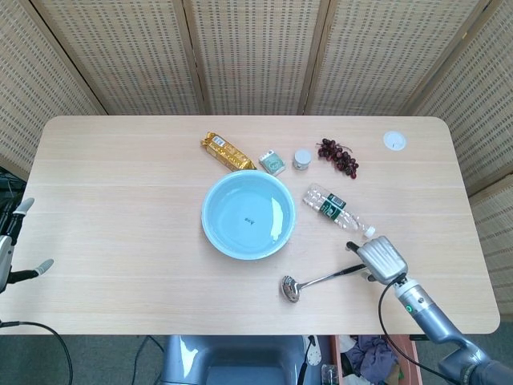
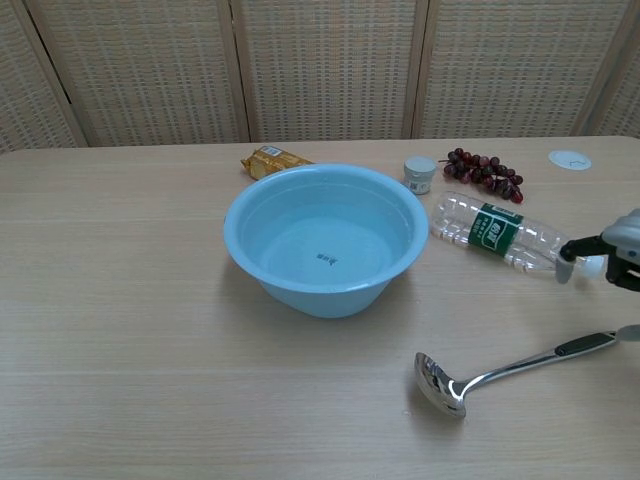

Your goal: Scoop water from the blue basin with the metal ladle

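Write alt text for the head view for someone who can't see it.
From above, the robot's right hand hovers over the handle end of a metal ladle lying on a wooden table, not yet gripping it. A blue basin of water sits mid-table beside a toppled plastic bottle.

A pale wooden surface [image 1: 120, 200] with rounded corners stands before me. Behind it runs a folding woven-cane screen [image 1: 256, 48] with wooden posts. Grey floor [image 1: 96, 361] shows below.
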`<state>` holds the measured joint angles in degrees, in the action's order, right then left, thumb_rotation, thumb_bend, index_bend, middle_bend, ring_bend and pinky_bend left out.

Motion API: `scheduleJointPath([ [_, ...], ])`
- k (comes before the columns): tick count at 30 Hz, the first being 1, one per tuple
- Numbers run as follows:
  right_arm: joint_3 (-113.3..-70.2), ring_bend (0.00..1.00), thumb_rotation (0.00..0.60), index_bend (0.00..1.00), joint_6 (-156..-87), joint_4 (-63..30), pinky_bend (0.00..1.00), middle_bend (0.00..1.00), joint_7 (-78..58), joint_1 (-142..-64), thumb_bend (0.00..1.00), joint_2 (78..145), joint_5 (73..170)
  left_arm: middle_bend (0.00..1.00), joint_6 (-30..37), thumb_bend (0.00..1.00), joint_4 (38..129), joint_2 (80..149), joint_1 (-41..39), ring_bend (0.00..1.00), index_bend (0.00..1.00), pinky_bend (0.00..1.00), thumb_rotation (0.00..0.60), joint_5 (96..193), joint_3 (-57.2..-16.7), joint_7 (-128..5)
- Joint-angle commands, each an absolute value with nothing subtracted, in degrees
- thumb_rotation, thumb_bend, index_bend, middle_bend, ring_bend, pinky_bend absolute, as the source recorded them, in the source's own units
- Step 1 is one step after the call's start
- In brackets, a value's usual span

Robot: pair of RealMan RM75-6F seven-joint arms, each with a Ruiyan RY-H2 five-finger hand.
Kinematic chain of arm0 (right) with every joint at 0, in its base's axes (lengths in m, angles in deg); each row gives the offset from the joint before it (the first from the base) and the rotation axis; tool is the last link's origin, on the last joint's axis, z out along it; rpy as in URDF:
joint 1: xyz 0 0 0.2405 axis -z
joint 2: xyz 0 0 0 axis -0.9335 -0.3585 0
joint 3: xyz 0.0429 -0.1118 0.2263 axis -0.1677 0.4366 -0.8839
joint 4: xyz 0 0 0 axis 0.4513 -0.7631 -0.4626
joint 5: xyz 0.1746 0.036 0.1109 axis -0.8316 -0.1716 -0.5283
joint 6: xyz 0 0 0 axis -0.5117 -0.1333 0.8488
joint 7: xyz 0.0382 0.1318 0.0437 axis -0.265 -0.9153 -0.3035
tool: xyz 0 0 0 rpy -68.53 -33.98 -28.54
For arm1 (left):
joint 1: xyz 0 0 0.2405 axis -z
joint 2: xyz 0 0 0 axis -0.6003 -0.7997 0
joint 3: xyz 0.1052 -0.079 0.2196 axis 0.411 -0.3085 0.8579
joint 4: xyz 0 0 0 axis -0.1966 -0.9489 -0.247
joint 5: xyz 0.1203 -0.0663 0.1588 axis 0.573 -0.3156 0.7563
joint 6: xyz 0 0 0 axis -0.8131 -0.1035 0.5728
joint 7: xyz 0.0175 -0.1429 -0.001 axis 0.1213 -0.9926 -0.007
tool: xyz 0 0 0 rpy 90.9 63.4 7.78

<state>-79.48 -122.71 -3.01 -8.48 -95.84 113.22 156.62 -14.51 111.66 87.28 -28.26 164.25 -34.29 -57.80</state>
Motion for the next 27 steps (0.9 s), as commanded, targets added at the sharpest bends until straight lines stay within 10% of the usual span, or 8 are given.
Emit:
scheduleJointPath([
  [1, -77.39, 0.93, 0.6, 0.37, -121.99, 0.18, 1.0, 0.97, -9.72, -97.88, 0.07, 115.21, 159.3, 0.0, -14.26, 0.0, 111.77, 87.44, -28.13, 0.0, 0.0, 0.0, 0.6, 164.05, -34.29, -57.41],
  [27, -73.62, 0.93, 0.6, 0.48, -122.86, 13.93, 1.0, 0.97, -13.88, -99.76, 0.28, 122.87, 161.29, 0.0, -13.39, 0.0, 112.03, 87.96, -27.66, 0.0, 0.0, 0.0, 0.6, 163.52, -34.02, -55.61],
])
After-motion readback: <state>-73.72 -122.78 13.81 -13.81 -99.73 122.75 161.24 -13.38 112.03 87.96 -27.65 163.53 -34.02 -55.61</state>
